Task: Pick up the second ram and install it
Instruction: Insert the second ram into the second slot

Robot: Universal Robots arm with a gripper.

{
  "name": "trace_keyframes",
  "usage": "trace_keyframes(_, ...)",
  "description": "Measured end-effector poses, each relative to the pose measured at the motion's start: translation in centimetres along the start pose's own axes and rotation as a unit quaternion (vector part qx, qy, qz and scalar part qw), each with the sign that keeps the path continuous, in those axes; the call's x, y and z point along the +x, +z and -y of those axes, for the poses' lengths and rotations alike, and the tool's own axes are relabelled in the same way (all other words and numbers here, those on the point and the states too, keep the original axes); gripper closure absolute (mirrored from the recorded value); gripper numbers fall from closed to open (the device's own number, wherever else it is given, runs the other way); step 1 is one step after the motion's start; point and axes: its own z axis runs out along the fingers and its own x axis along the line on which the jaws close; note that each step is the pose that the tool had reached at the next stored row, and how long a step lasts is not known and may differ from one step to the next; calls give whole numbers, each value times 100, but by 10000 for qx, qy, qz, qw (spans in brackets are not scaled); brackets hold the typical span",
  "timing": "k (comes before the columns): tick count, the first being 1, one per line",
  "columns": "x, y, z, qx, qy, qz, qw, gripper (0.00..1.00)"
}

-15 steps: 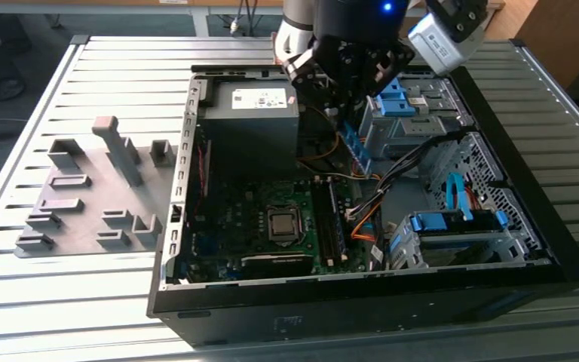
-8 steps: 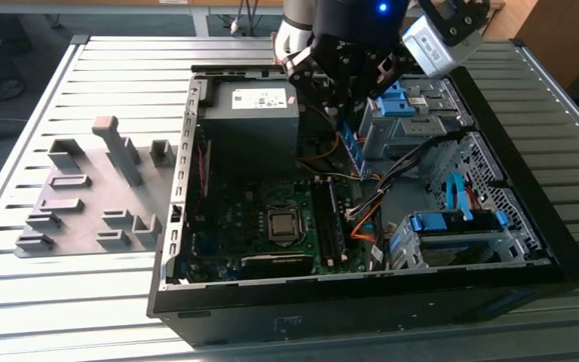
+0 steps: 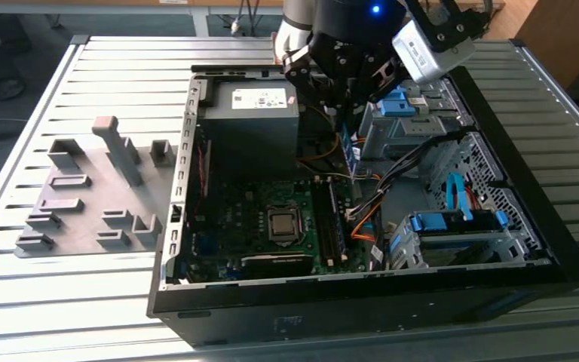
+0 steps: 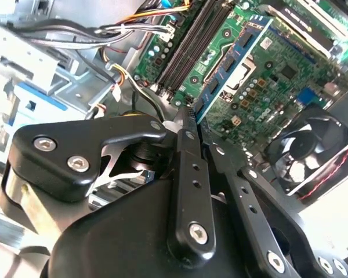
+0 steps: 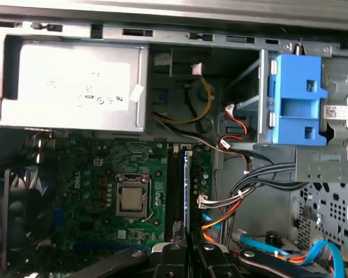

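Observation:
My gripper hangs inside the open computer case, over the far end of the green motherboard. Its fingers are shut on the second ram, a thin blue board with dark chips that sticks out past the fingertips. In the first wrist view the ram shows edge-on, running along the long black slots beside the processor socket. In the exterior view its blue edge hangs below the gripper, above the slots. Whether it touches a slot I cannot tell.
The grey power supply fills the case's far corner. Blue drive brackets and cable bundles lie on the exterior view's right of the slots. A black fan sits past the board. The grey holder tray stands outside the case.

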Motion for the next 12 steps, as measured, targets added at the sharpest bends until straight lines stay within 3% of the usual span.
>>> trace_keyframes(12,4,93,1,8,159,-16,9999,86)
